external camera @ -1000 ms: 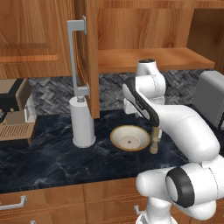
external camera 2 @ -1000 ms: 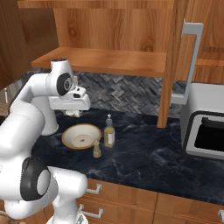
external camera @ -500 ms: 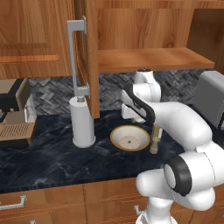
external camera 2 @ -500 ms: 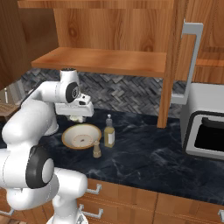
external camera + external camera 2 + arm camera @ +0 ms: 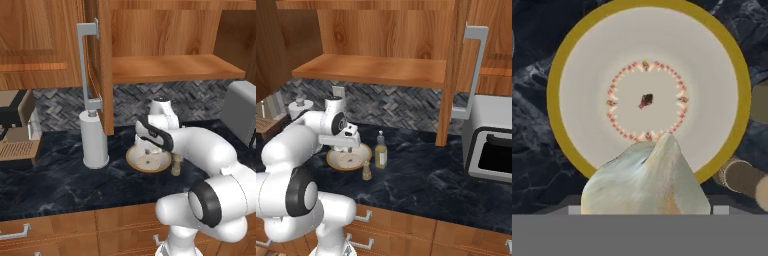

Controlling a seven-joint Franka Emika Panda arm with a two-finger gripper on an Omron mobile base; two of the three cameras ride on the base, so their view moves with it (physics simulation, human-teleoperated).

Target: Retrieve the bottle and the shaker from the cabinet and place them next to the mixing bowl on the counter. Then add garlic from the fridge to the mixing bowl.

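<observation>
The garlic (image 5: 646, 182) is held in the tool (image 5: 350, 144) directly above the mixing bowl (image 5: 647, 95) on the counter (image 5: 421, 175), so, if released off-centre, it could be bounced past the rim.

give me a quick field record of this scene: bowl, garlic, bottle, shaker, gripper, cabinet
mixing bowl: on the dark counter, cream inside with a yellow rim, nothing in it yet
garlic: between the gripper's tips, right above the bowl
bottle: upright on the counter beside the bowl
shaker: upright on the counter, in front of the bottle, near the bowl's rim
gripper: poised over the bowl, jaws closed on the garlic
cabinet: door open, shelf bare
task stage: bottle and shaker placed; garlic not yet dropped
</observation>
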